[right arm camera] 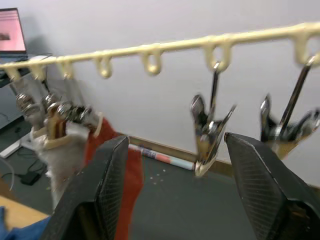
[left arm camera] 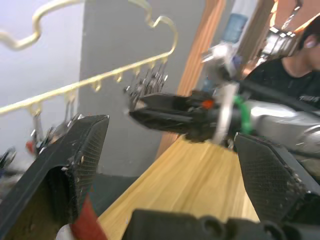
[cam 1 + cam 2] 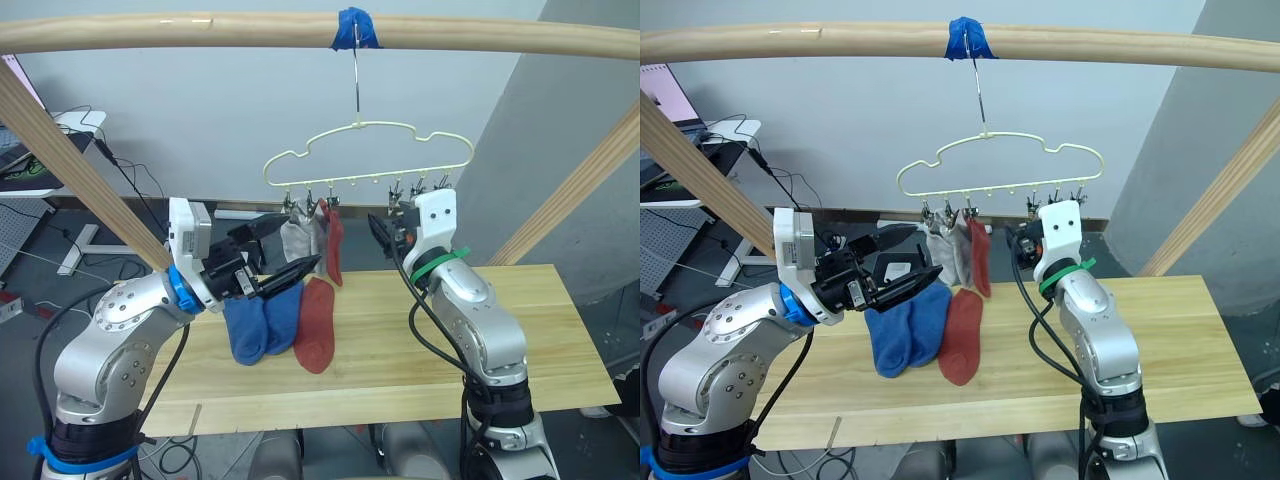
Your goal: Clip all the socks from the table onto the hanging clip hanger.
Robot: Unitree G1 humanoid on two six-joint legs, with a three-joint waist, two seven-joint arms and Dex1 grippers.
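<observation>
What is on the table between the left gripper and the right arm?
In the left eye view, two blue socks and one rust-red sock lie on the table between the left gripper and the right arm.

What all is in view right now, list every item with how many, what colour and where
Clip hanger: one, pale yellow, hooked on the wooden pole at the blue tape.
Hung socks: two light grey, one rust-red, clipped at the hanger's left end.
Socks on the table: two blue, one rust-red, lying left of centre.
Empty clips: several, grey metal, at the hanger's right end.
Person: one, dark top, beyond the table.
Left tool: open, above the blue socks.
Right tool: open, below the empty clips.
</observation>
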